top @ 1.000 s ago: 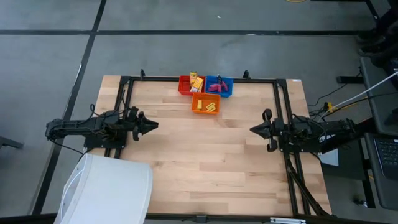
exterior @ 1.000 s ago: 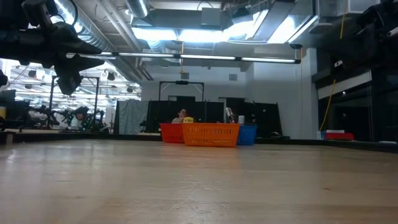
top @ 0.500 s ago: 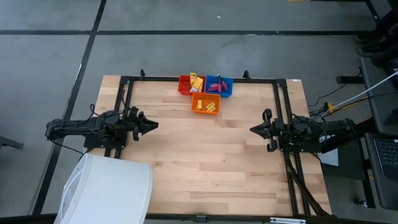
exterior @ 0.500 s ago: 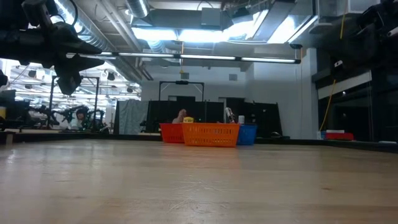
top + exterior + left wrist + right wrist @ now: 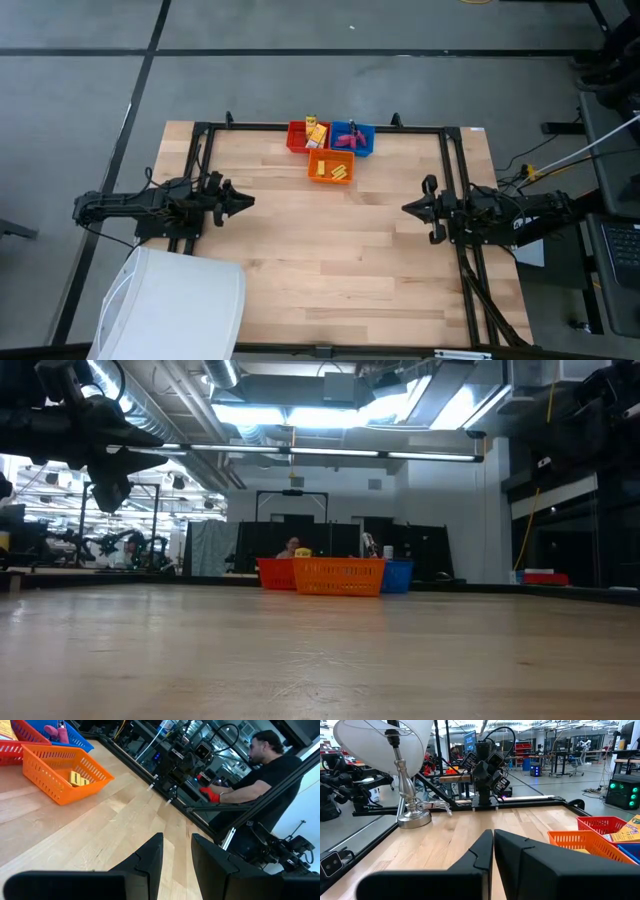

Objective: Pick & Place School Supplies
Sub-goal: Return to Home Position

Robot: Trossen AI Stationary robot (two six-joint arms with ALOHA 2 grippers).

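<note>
While the left jaws gape slightly, the right jaws meet, both empty.

Place: robotics lab | signs: bare ceiling ducts [image 5: 228,378], strip lights [image 5: 330,453], more arm rigs [image 5: 130,546] beyond, concrete floor [image 5: 80,100]

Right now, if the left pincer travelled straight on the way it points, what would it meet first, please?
The way looks free over the table until the right pincer, probably; the orange bin sits aside.
</note>
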